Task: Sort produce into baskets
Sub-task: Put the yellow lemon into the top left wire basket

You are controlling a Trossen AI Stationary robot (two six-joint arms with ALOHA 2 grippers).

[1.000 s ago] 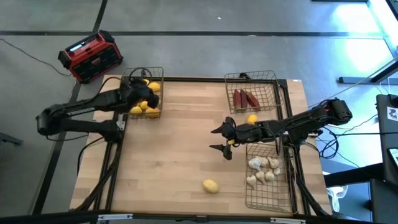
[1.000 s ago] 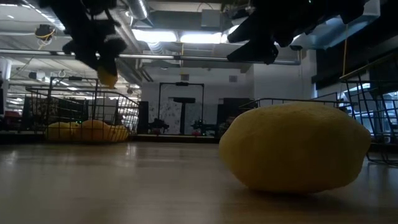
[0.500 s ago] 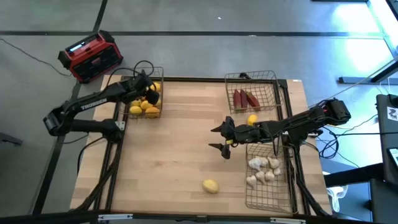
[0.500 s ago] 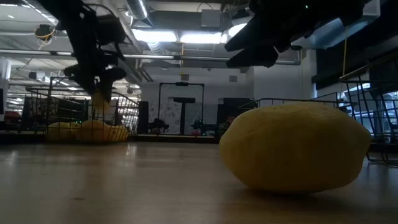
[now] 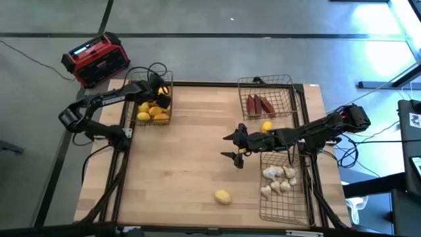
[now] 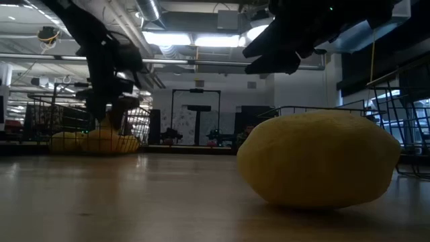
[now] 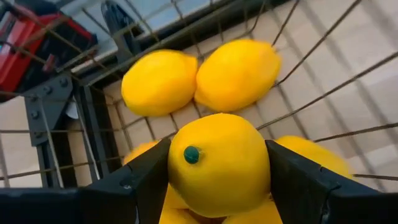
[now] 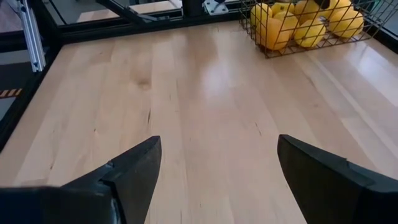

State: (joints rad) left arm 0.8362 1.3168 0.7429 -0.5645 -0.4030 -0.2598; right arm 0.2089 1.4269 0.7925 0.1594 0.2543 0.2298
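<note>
We are holding a lemon (image 7: 217, 163) tight in the left tool (image 7: 214, 180) over the lemon basket (image 5: 168, 78) | we are lowering gently before letting go | right tool (image 8: 214, 168) is waiting wide apart above the tabletop (image 5: 184, 164)

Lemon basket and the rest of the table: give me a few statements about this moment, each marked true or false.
1. The left pincer grips a lemon over the lemon basket. True.
2. The right pincer holds a garlic bulb. False: it is open and empty above the table.
3. One lemon lies loose on the table near the front edge. True.
4. The dark red pieces share a basket with the garlic bulbs. False: each is in its own basket.
</note>
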